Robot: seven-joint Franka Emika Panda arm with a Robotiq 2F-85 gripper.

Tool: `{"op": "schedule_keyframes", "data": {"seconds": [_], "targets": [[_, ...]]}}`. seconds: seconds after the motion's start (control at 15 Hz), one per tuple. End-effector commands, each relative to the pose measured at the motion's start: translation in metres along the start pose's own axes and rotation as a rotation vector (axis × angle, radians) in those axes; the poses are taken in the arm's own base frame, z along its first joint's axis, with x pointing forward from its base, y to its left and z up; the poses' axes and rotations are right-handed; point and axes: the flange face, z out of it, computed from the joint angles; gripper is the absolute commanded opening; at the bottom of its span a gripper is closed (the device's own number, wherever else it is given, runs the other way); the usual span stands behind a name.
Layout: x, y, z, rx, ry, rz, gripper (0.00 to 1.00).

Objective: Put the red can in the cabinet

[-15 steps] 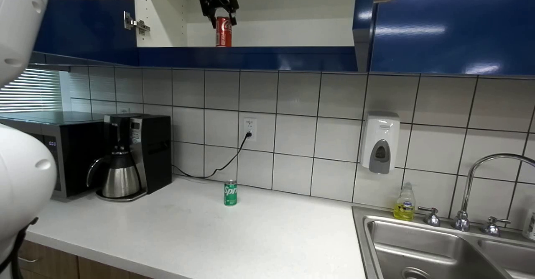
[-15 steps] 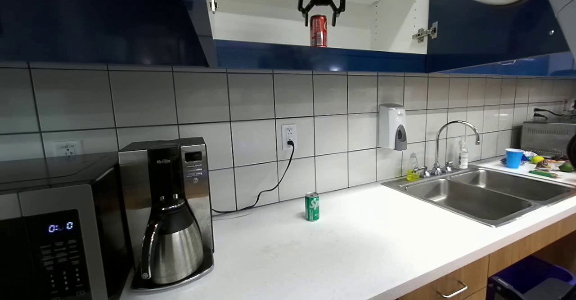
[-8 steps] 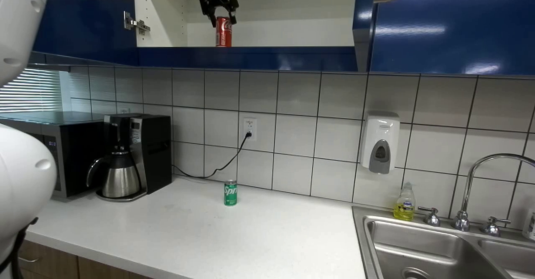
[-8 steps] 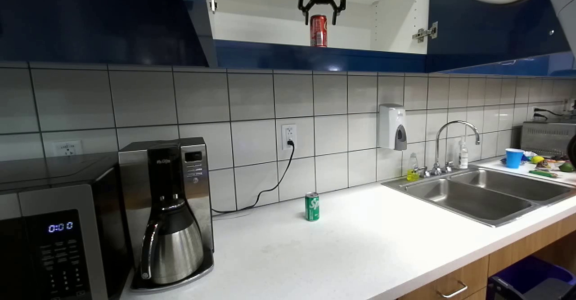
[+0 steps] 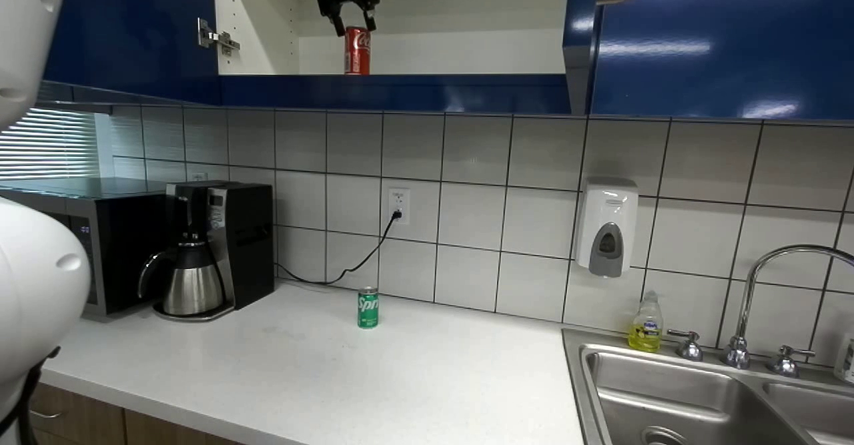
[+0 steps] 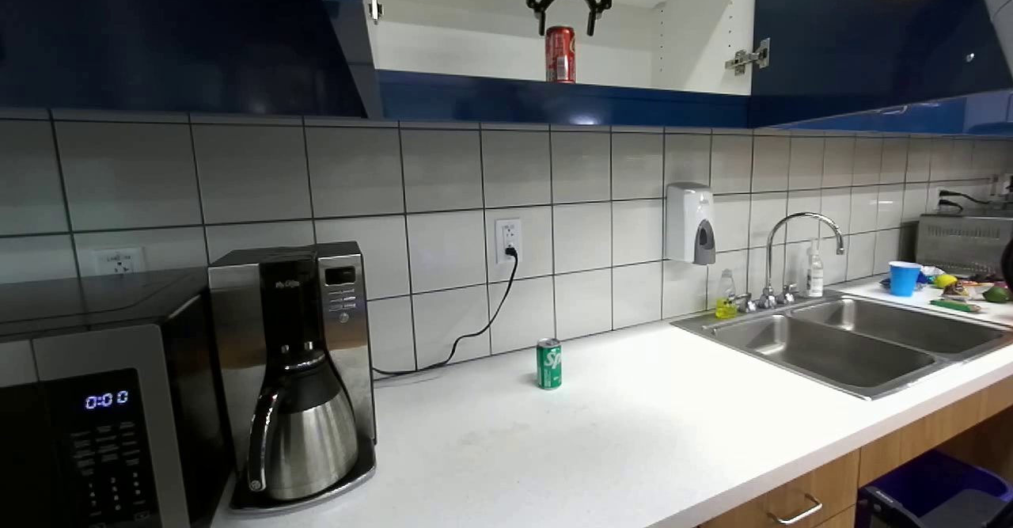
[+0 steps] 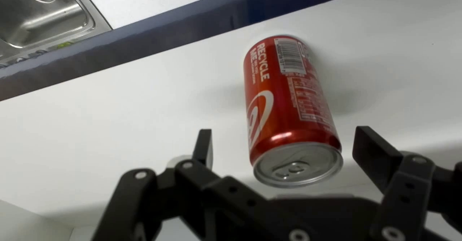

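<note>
The red can [image 5: 357, 51] stands upright on the shelf of the open cabinet [image 5: 467, 51], just behind its blue front edge. It shows in both exterior views, also here [image 6: 560, 55]. My gripper [image 6: 567, 31] is open above the can, pointing down, with the fingertips at about the height of the can's top. In the wrist view the red can [image 7: 285, 100] lies between the spread fingers [image 7: 204, 145], with a gap on each side. Its silver lid faces the gripper [image 7: 284, 129]. Nothing is held.
The open cabinet door [image 5: 147, 45] with its hinge is beside the arm. A closed blue door [image 5: 720, 45] is on the far side. Below, a green can [image 5: 367, 308], a coffee maker [image 6: 340, 338], a microwave [image 6: 95, 401] and a sink [image 6: 823, 338] are on the counter.
My open gripper has risen a little, so its fingertips have moved from beside the can's upper part to about its top. The red can has stayed in place on the shelf.
</note>
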Motion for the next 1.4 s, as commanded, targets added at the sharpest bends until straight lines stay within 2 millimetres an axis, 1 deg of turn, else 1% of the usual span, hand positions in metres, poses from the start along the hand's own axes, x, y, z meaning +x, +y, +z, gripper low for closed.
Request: {"op": "schedule_keyframes", "data": {"seconds": [0.0,0.33,0.67,0.87,1.07,1.33], "targets": [[-0.011,0.004,-0.012,0.005,-0.022,-0.029,1.00],[-0.020,0.006,-0.021,0.014,-0.031,-0.052,1.00],[-0.041,0.016,-0.035,0.035,-0.040,-0.076,1.00],[-0.061,0.025,-0.039,0.046,-0.055,-0.088,1.00],[-0.084,0.033,-0.036,0.050,-0.075,-0.102,1.00],[-0.116,0.042,-0.019,0.030,-0.092,-0.119,1.00]]}}
